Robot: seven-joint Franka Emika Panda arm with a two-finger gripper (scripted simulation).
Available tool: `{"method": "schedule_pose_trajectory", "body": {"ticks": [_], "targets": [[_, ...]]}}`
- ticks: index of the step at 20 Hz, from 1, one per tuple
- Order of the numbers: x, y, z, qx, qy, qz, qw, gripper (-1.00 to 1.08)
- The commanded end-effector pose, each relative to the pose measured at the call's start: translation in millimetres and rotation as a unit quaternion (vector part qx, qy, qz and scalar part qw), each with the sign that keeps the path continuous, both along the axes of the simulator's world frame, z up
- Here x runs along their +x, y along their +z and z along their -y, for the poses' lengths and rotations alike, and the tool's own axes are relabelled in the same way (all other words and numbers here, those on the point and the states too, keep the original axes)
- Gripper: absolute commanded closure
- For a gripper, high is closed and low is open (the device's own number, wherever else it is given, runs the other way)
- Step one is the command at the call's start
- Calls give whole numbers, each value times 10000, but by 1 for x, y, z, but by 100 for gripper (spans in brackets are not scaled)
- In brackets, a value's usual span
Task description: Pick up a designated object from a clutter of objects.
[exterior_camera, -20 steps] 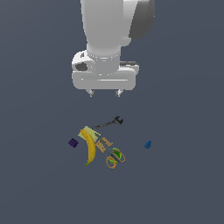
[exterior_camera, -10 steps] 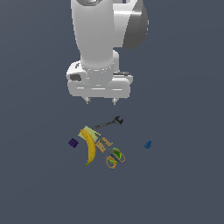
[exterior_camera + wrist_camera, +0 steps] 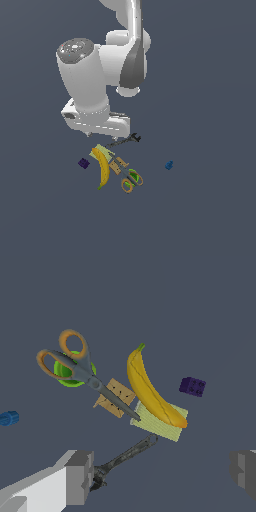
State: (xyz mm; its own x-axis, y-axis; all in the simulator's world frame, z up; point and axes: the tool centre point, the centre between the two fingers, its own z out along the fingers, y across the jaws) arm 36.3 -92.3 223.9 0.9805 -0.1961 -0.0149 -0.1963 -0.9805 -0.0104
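**Operator:** Walk me across the floor, exterior view's left to right. What is around the block?

**Spotter:** You start at the dark purple block (image 3: 84, 163), which sits alone at the far left of the clutter, resting on the bare grey floor (image 3: 210, 210). Nothing touches it. Just beside it to the right you have the banana (image 3: 103, 167), lying lengthwise, with its upper end on a pale yellow-green piece (image 3: 103, 150). There is a clear gap between block and banana.

**Operator:** And past the banana?

**Spotter:** You reach a tan cracker-like bit (image 3: 118, 165), then the scissors (image 3: 127, 177), whose grey blades cross that tan bit and whose orange handles sit over a green ring. Above them you see the black wrench (image 3: 126, 140), its head pointing right. Well apart, far right, lies the small blue block (image 3: 169, 165).

**Operator:** Where is my tool?

**Spotter:** Your gripper (image 3: 102, 135) hangs above the top of the clutter, over the pale piece and the wrench's handle, not over the purple block. In the wrist view its fingers (image 3: 80, 476) are spread wide, holding nothing, with the wrench between them.
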Motion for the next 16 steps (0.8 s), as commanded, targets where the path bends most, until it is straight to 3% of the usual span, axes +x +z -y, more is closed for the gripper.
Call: {"method": "schedule_pose_trajectory", "body": {"ticks": [1,9,16], "targets": [[7,-24,19,16,-256,10,9997,-92],[18,-98,76,-4,-993,38,9951,-92],[16,-138,106,-53,-1370,49,9905,-92]]}}
